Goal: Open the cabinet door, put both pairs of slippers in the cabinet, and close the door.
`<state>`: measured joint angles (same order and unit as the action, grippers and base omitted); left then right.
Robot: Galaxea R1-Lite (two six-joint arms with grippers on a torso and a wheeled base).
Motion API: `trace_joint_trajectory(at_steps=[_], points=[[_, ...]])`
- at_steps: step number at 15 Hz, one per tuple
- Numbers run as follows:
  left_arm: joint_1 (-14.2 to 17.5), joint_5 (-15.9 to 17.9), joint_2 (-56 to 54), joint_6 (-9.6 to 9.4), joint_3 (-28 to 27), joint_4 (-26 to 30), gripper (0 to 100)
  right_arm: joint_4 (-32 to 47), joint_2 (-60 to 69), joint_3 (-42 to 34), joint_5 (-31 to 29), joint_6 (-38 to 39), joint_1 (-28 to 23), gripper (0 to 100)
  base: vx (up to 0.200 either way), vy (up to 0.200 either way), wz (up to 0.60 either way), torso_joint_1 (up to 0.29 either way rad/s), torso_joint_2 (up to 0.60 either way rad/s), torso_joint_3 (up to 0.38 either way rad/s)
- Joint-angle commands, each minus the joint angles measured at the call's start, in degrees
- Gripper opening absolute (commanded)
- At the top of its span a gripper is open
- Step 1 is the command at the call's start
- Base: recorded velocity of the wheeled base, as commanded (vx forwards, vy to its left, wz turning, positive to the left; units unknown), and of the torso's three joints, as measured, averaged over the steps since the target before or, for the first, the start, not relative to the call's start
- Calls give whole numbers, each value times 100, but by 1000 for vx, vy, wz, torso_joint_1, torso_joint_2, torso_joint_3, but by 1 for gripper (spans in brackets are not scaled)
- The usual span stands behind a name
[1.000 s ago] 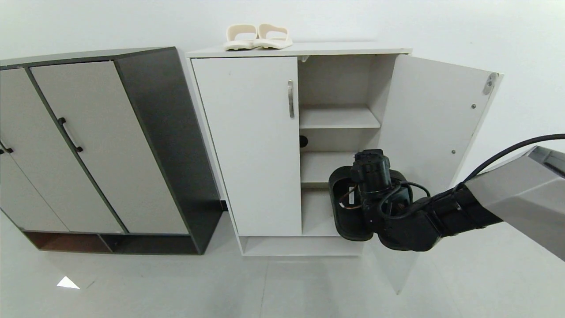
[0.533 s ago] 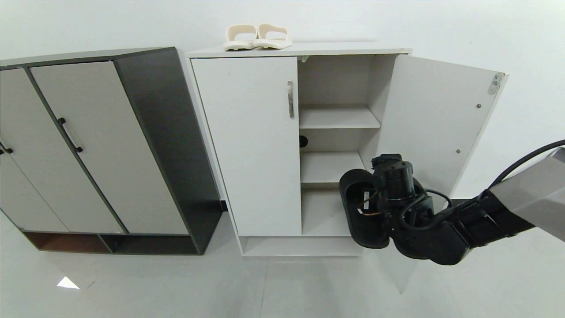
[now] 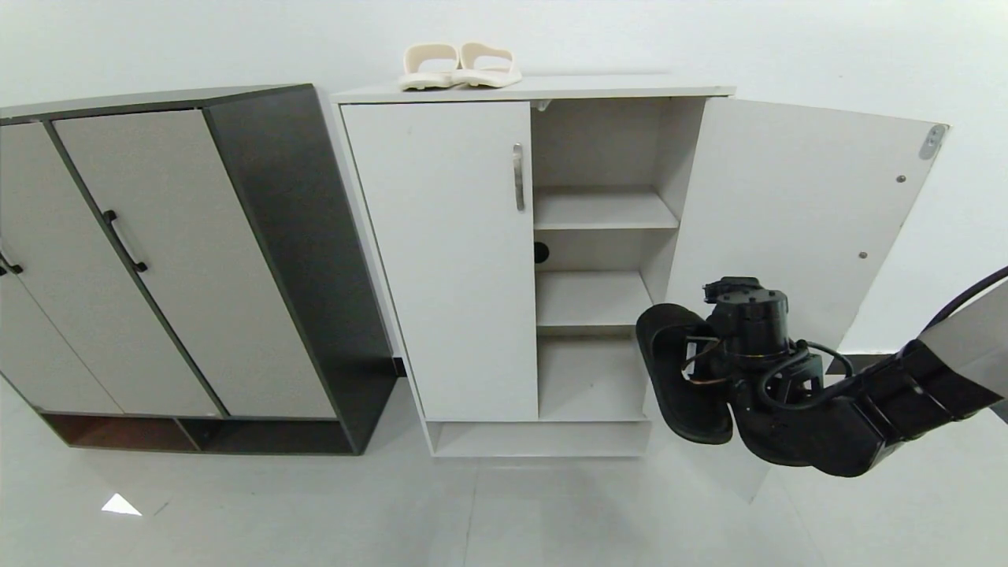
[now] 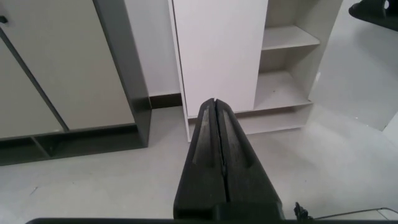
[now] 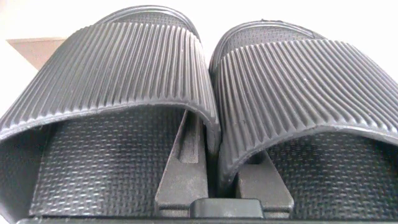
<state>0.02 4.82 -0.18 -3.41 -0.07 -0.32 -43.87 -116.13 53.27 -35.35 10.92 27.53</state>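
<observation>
— How does the white cabinet (image 3: 441,260) stand?
— Its right door (image 3: 787,213) is swung open.
— And the slippers?
— The black pair (image 3: 677,378) hangs before that door, pinched by the right gripper (image 5: 217,180); the cream pair (image 3: 459,65) sits on top. The left gripper (image 4: 214,130) is pressed together, holding nothing.

Bright, even indoor light washes the wall (image 3: 787,47) and floor (image 3: 315,512) pale. Inside the open white cabinet (image 3: 441,260), soft shade sits under each shelf. Straight edges lean and bow near the head view's sides. Shadow pools under the ribbed straps of the black slippers (image 5: 149,81).
</observation>
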Motion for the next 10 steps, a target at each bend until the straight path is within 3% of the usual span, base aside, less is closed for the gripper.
trace_joint_trajectory(at_steps=[1,6,10], points=[[6,-7,18,25,-1,5,0,-51,46,-1,151,-2,165,0,0,0,0,0,0,0],[6,-7,18,43,-1,5,0,-104,38,192,723,-2,842,0,0,0,0,0,0,0],[6,-7,18,43,-1,5,0,10,-85,430,723,15,1369,0,0,-200,0,5,4,1]])
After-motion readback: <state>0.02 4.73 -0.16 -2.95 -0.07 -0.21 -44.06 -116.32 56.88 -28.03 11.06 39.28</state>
